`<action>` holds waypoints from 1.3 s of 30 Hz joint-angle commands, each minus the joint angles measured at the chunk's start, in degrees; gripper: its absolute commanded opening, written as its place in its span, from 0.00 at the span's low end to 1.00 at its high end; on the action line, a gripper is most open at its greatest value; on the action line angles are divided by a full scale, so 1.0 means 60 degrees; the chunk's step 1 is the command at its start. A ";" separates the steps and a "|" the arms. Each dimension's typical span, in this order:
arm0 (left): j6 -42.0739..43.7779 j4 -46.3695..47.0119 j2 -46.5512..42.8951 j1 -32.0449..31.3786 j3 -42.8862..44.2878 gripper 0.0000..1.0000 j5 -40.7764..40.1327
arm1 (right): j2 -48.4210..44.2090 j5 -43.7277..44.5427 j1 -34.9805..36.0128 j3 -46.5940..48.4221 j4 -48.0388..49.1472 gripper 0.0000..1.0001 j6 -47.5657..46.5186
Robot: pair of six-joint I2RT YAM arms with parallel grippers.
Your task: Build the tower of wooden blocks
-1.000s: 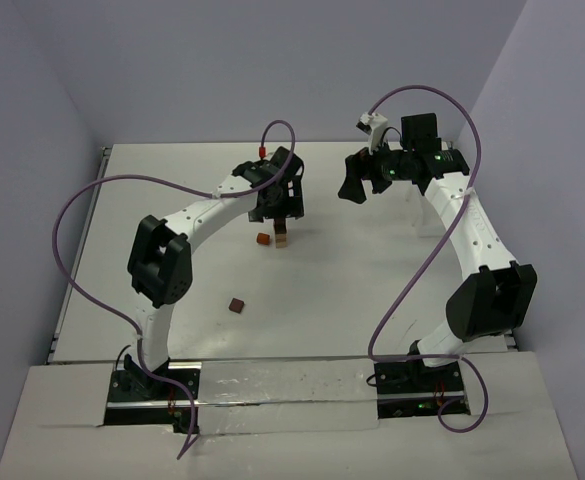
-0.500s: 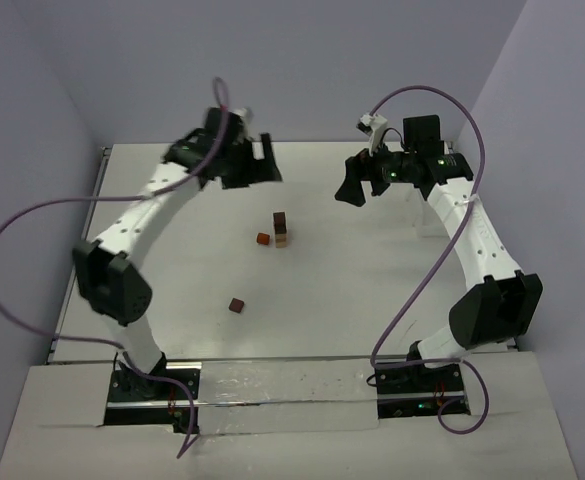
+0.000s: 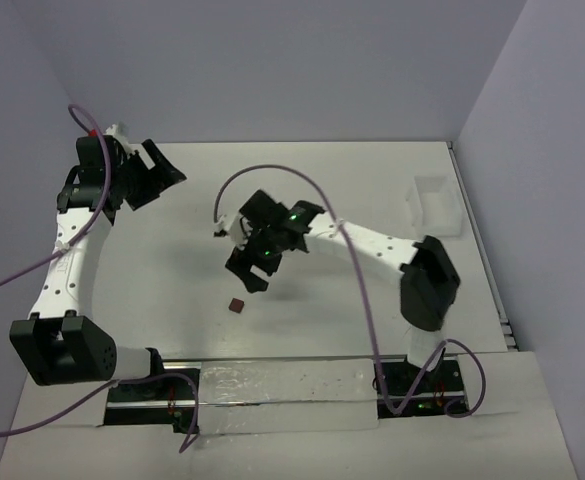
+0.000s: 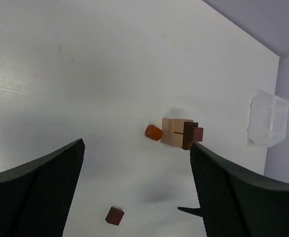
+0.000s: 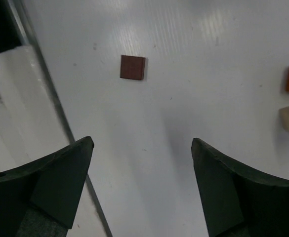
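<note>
**Arms traded spots, both jaws wide, nothing held**

Left wrist view: your left gripper (image 4: 137,144) is wide open with nothing between the jaws. It sits well away from the tower (image 4: 176,132), which is tan cubes with a dark one on top. An orange-brown block (image 4: 153,132) sits just beside the tower, and a loose dark block (image 4: 114,216) lies well apart from it. The clear box (image 4: 268,118) is well off to the tower's right, and all you see through its walls is the white table (image 4: 85,74).

Right wrist view: your right gripper (image 5: 142,142) is spread open too, gripping nothing. The loose dark block lies ahead of the fingers, apart from them. A tan edge of the tower pokes in at the right.

Top view: the right gripper covers the tower. A second ago the left gripper was at the tower and the right one was by the clear box. Now the left is far off and the right is over it. The loose dark block hasn't moved.
</note>
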 commanded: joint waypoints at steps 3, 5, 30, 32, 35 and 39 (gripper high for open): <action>-0.0117 0.0479 -0.0716 0.0169 0.0019 0.93 -0.0242 | 0.2029 0.2330 0.1339 0.1136 0.0198 0.82 0.1305; -0.0161 0.0450 -0.0703 0.0219 -0.0055 0.93 -0.0302 | 0.2392 0.2387 0.1438 0.1433 0.0344 0.81 0.1536; -0.0568 0.0518 -0.0130 0.0538 0.0166 0.91 0.0046 | 0.4103 0.2118 0.1849 0.2031 0.0696 0.63 0.2266; -0.0554 0.0533 -0.0144 0.0538 0.0139 0.91 0.0032 | 0.4116 0.2118 0.1835 0.2002 0.0696 0.59 0.2266; -0.0552 0.0521 -0.0188 0.0536 0.0092 0.92 -0.0249 | 0.4021 0.2221 0.1849 0.1794 0.0704 0.39 0.2263; -0.0532 0.0453 -0.0123 0.0538 0.0195 0.92 -0.0334 | 0.3798 0.2479 0.1849 0.1426 0.0860 0.34 0.2253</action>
